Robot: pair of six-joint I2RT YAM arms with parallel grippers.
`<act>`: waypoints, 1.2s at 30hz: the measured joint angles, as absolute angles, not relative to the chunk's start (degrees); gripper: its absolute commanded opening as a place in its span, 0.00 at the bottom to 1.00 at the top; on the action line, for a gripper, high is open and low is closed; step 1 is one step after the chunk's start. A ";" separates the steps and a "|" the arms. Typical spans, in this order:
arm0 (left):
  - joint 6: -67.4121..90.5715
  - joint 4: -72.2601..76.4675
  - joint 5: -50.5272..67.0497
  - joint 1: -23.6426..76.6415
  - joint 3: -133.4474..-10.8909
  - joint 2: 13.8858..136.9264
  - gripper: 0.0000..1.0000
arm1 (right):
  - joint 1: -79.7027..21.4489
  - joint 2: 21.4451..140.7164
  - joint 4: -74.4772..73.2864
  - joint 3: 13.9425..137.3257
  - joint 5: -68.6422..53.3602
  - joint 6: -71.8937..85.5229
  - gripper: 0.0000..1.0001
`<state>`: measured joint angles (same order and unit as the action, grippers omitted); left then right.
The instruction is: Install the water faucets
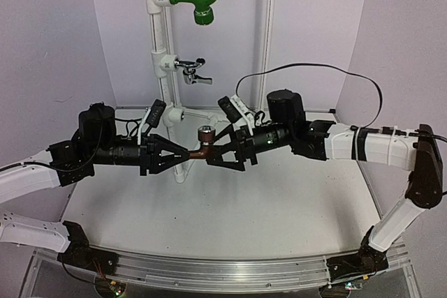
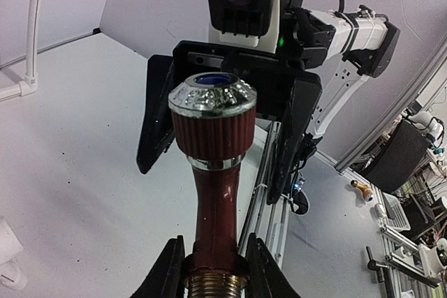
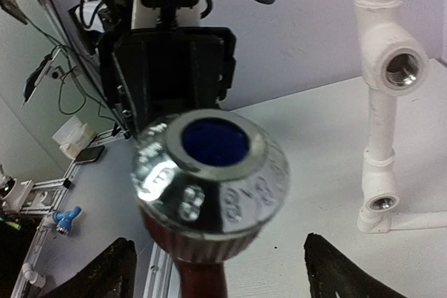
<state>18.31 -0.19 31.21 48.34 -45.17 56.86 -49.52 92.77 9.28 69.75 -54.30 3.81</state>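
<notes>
**pipe_newb:** Why's the brown faucet hanging above the bench, just in front of the white pipe riser?

**yam_fan:** Left pincer is clamped on it near the threaded end. Right pincer is spread wide around the knob, not gripping. Looks like a handover to me, so the threads can face the riser.

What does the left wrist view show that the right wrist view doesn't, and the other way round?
Left wrist only: the left gripper shut on the brown faucet just above its brass thread. Right wrist only: two white tee fittings on the upright pipe, their threaded ports open. Both: the faucet's blue-capped chrome knob, standing untouched between the open fingers of the right gripper.
</notes>
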 measured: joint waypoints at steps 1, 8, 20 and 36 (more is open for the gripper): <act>17.85 -0.19 31.36 48.34 -45.17 56.88 0.00 | -49.52 93.31 8.27 71.15 -55.96 3.37 0.62; 16.08 -0.16 31.65 48.35 -45.26 57.22 0.00 | -50.11 96.28 8.60 74.76 -62.30 6.02 0.49; 15.88 0.73 33.34 48.58 -45.39 57.32 0.00 | -51.09 98.80 18.65 74.46 -64.32 15.01 0.00; 25.55 -3.66 12.10 45.97 -46.43 48.41 0.87 | -52.61 89.79 17.49 61.56 -34.78 -0.65 0.00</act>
